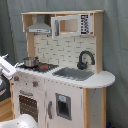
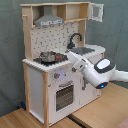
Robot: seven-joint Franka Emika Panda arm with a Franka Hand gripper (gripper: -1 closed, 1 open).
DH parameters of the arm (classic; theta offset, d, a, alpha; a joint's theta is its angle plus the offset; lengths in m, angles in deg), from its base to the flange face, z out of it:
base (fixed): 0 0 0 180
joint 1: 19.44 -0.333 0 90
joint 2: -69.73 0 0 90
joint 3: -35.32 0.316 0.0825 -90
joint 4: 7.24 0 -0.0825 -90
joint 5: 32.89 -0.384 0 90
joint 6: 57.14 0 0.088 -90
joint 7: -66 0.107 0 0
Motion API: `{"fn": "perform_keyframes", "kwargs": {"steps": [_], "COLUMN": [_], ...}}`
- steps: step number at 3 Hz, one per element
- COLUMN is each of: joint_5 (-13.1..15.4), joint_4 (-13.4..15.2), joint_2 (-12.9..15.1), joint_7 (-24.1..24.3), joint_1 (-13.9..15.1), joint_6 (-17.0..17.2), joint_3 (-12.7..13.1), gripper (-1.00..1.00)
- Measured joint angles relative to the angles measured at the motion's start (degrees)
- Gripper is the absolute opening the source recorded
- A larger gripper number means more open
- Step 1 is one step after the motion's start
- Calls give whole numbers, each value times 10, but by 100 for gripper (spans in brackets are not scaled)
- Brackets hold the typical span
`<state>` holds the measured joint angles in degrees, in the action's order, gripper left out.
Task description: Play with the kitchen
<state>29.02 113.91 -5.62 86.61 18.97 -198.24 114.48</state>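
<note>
Your kitchen (image 1: 60, 75) stands upright against the grey curtain (image 2: 10, 50), pot (image 2: 48, 56) on its stovetop. Your arm (image 2: 95, 70) reaches toward the counter front; the claw is open.

White and light-wood kitchen (image 1: 65, 90), grey hood (image 2: 49, 20), black faucet (image 1: 85, 59), brick-patterned backsplash (image 1: 62, 49).

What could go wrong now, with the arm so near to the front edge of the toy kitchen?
1. The gripper sits close to the kitchen counter edge by the knobs; a small overshoot could knock the counter or push the whole unit.
2. The pot stands loose on the stovetop nearby; a sideways sweep might tip it off.
3. The open upper cabinet door could swing if the unit is jolted.
</note>
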Motion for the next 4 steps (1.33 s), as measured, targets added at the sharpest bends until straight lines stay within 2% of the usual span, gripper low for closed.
{"fn": "perform_keyframes", "kwargs": {"steps": [1,3,4], "joint_5": [17,26,26], "joint_4": [38,129,175], "joint_2": [0,0,0], "joint_7": [-21,-68,-86], "joint_1": [-35,-112,-133], "joint_6": [-25,-66,-97], "joint_3": [0,0,1], "gripper": [100,100,100]}}
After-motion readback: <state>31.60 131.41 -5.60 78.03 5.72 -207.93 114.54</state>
